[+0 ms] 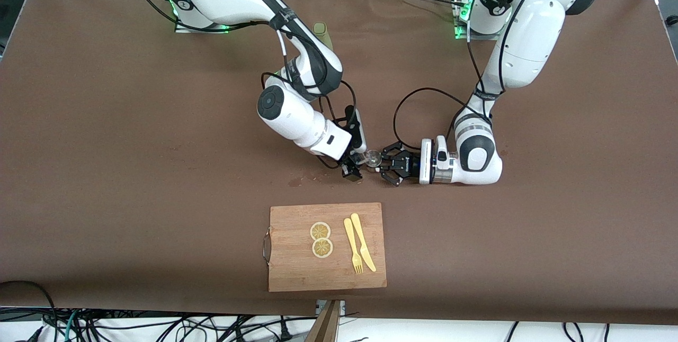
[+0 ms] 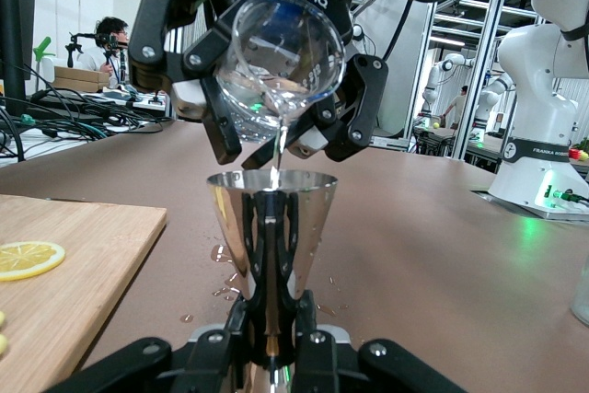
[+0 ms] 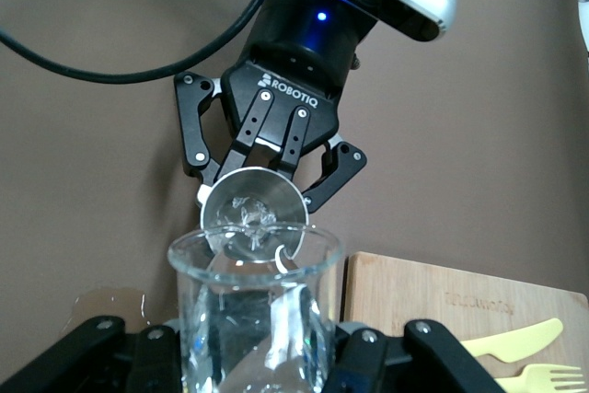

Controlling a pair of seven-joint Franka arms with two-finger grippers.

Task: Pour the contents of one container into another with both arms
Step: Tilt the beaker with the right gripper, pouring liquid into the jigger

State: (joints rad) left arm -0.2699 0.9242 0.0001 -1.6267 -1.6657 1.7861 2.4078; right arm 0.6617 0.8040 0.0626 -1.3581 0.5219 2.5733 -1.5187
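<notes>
Over the brown surface [image 1: 106,172], the right gripper [image 1: 354,164] has its fingers clamped on a tilted glass beaker [image 2: 281,62], water streaming into the metal measuring cup [image 2: 270,227] gripped upright by the left gripper [image 1: 385,166].

- I see the brown table [image 1: 106,172] filling the frame.
- A wooden cutting board [image 1: 296,273] lies at lower centre.
- Small wet spots [image 1: 296,180] (spilled drops, mid-frame) mark the cloth.
</notes>
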